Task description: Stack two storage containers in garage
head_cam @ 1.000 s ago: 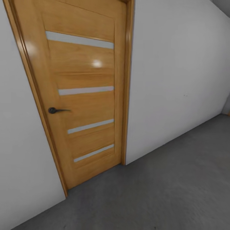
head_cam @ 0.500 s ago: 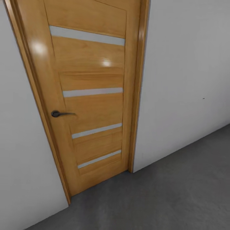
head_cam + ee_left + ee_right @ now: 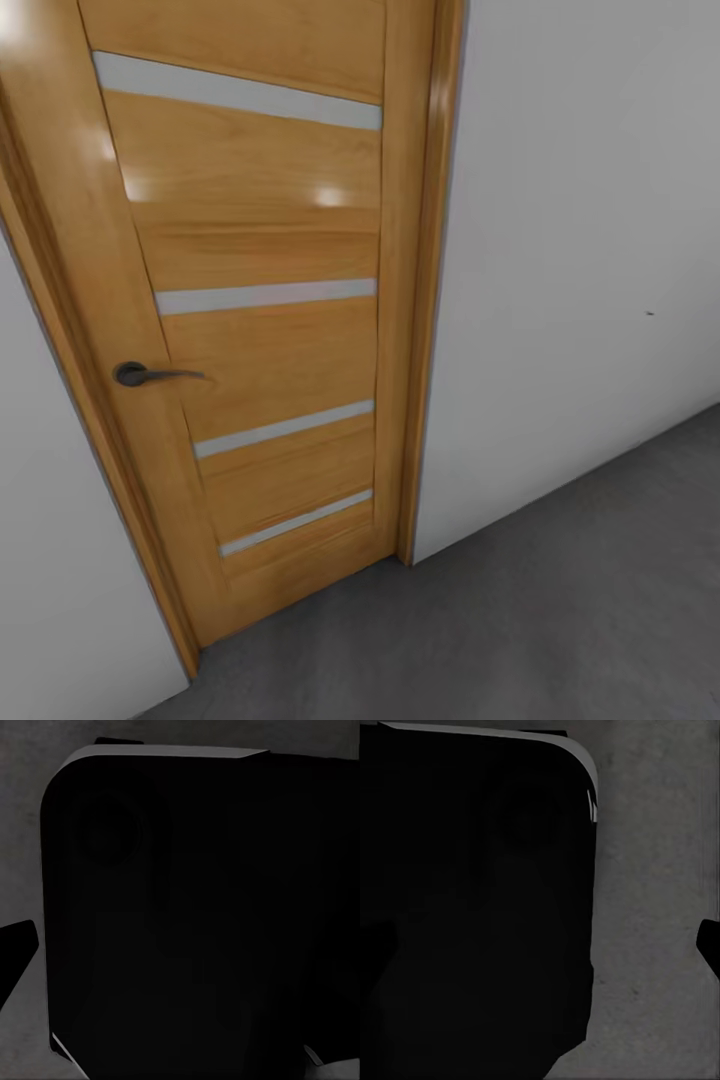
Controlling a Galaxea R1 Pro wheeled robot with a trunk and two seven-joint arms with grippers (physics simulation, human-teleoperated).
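No legible text, labels, nos. or signs noted: door point(image 3: 270, 330) plain wood w/ pale strips; wall beside it unmarked.

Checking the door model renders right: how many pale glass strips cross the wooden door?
4 on the door: top strip, second strip, third strip, lowest strip. No more sit above the top strip.

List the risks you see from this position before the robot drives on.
1. The orange wooden door is shut and stands close ahead; driving on could ram it or its frame.
2. The dark lever handle juts out and might snag a passing arm.
3. Both wrist views are largely blocked by a dark body over grey concrete floor, so the gripper states and any load are hard to check.
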